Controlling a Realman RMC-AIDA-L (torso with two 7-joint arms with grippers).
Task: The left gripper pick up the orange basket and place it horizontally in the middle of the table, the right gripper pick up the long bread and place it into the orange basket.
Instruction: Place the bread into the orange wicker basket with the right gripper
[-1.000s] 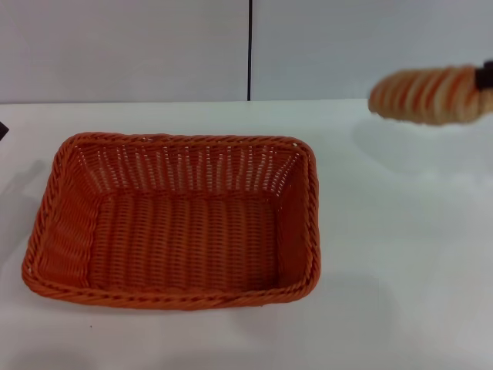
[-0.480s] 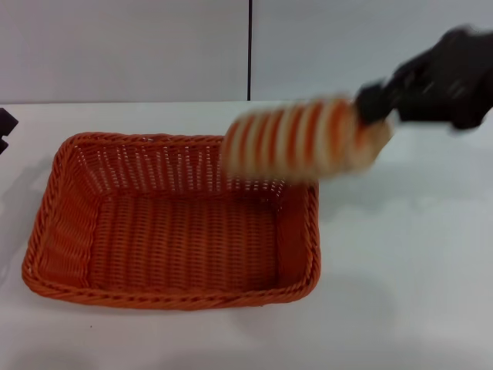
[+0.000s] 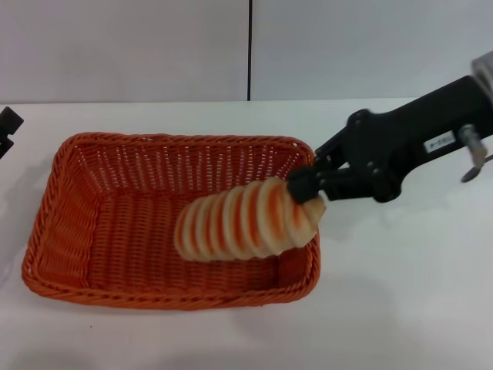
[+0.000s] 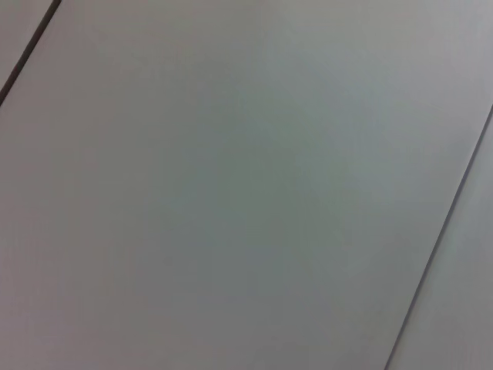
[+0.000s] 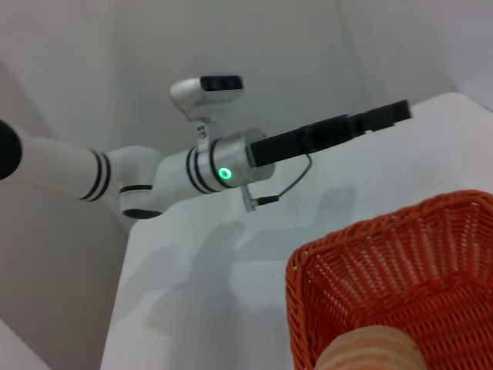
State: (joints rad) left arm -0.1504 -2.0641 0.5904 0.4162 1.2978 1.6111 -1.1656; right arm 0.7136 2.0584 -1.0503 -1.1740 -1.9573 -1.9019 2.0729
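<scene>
The orange basket [image 3: 69,223] lies lengthwise on the white table [image 3: 400,301], left of centre in the head view. My right gripper [image 3: 305,190] reaches in from the right and is shut on one end of the long bread [image 3: 235,220]. The striped loaf hangs tilted over the basket's right half, its free end pointing down toward the basket floor. In the right wrist view, the bread's end [image 5: 371,351] shows just above a basket corner [image 5: 370,270]. My left gripper [image 3: 8,128] sits at the table's far left edge, apart from the basket, and appears again as the left gripper [image 5: 362,123] on its white arm.
A grey panelled wall [image 3: 154,46] stands behind the table's far edge. The left wrist view holds only the wall panels [image 4: 246,185]. Bare tabletop lies right of and in front of the basket.
My right gripper has carried the bread from the far right, leftward and down, until it hangs tilted inside the basket's right half. The basket has not moved.
</scene>
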